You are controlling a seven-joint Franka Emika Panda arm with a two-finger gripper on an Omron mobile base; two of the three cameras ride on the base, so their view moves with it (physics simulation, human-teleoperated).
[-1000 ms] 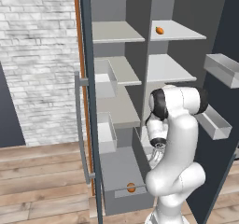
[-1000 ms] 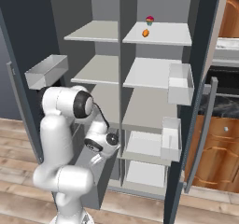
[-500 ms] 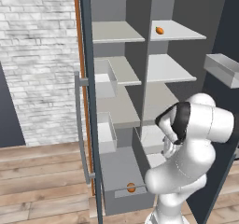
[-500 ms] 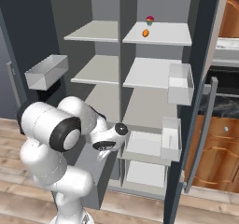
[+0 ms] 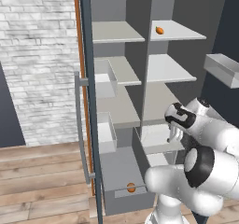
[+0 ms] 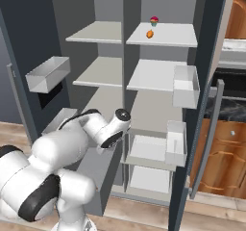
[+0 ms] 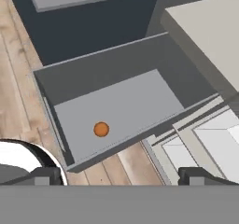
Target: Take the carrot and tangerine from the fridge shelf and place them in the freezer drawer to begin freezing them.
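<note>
The light is soft and even everywhere, like a computer drawing. Nothing shines or glares. Shadows are faint. The pictures look a little fuzzy.

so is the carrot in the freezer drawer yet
No, the carrot lies on the top fridge shelf; the tangerine sits alone in the freezer drawer.

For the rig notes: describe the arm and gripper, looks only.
The arm is glossy white, built of thick rounded segments, with dark, near-black bands and caps at the joints. Its wrist ends in a white hand with a black collar. The gripper has two small dark grey, blocky finger tips. No cables or markings can be made out.
</note>
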